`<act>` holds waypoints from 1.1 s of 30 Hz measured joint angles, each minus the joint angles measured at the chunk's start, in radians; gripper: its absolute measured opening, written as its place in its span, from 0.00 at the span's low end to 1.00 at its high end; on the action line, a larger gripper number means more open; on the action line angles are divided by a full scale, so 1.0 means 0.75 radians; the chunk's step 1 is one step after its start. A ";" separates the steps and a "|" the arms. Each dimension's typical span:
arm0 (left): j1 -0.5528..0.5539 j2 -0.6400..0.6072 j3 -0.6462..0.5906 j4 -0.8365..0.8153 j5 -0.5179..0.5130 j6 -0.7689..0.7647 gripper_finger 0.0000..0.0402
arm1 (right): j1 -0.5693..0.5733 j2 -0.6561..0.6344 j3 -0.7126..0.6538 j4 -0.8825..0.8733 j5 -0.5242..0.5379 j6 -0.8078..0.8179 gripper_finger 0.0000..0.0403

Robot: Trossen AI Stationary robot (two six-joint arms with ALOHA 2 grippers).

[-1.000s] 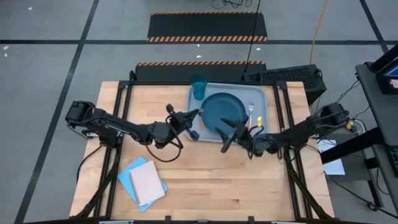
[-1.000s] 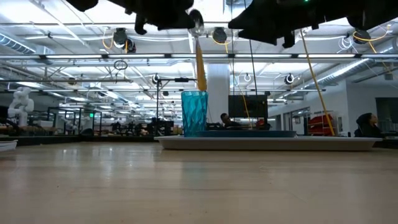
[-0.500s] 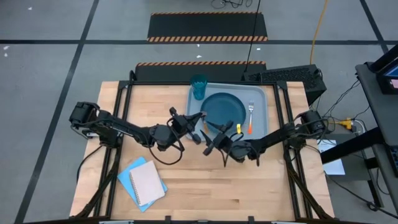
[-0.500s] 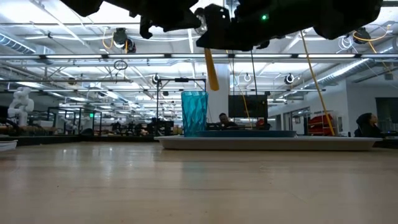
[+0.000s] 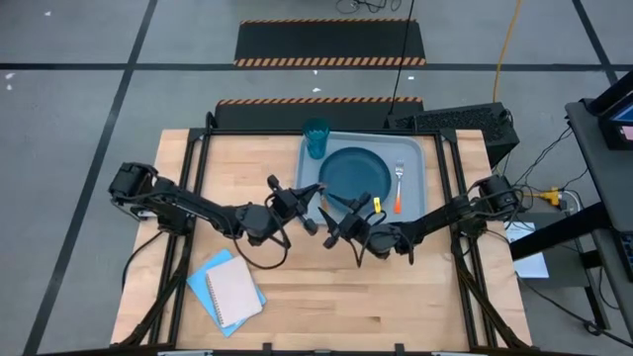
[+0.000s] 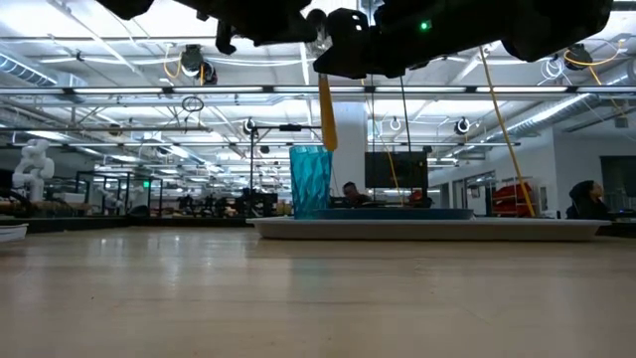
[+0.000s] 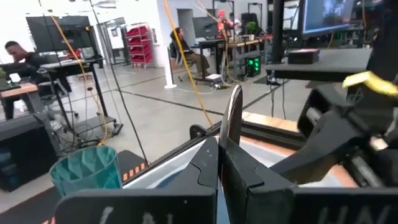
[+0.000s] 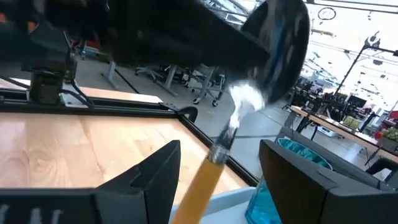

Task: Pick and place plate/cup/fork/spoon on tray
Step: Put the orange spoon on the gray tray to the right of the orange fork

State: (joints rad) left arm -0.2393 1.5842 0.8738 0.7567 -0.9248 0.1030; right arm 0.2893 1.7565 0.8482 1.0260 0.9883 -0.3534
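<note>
My left gripper (image 5: 305, 213) is shut on the spoon just off the tray's near left corner, high above the table. The spoon's silver bowl (image 6: 316, 25) sits at the fingers and its orange-yellow handle (image 6: 325, 111) hangs down. My right gripper (image 5: 334, 229) is open, with its fingers on either side of the handle (image 8: 200, 180); I cannot tell whether they touch it. The grey-blue tray (image 5: 427, 163) at the far middle holds the teal-blue plate (image 5: 354, 170), the teal cup (image 5: 316, 136) at its far left corner and the red-handled fork (image 5: 399, 186) to the right of the plate. My left gripper pinches the spoon's bowl (image 7: 232, 121) between its two fingers, with the bowl's edge sticking out past the fingertips. The fingers come roughly level from the table's left. The spoon is lifted clear, and its neck (image 8: 238, 109) and handle hang below the fingers, nearly upright.
A blue and a white notebook (image 5: 229, 287) lie at the table's near left. The bare wood to the left of the tray and along the near edge is free. People sit at desks in the room beyond the table (image 6: 586, 199).
My right gripper has gone toward the table's left, from over the tray's near edge to the spoon in my left gripper, and now stands around its handle. The hanging handle has swung a little to one side and back.
</note>
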 joint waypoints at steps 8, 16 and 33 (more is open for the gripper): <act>-0.008 -0.042 0.000 0.027 -0.001 0.019 0.01 | -0.012 -0.001 0.000 -0.038 -0.026 0.011 0.53; -0.014 -0.040 0.000 0.082 0.046 -0.032 0.01 | -0.012 -0.001 0.000 -0.092 0.043 -0.009 0.53; -0.002 -0.028 0.000 0.117 -0.004 -0.262 0.01 | -0.010 0.000 0.000 -0.121 0.221 -0.154 0.35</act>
State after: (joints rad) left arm -0.2409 1.5635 0.8738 0.8446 -0.9281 -0.0934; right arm 0.2817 1.7565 0.8482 0.9352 1.1542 -0.4691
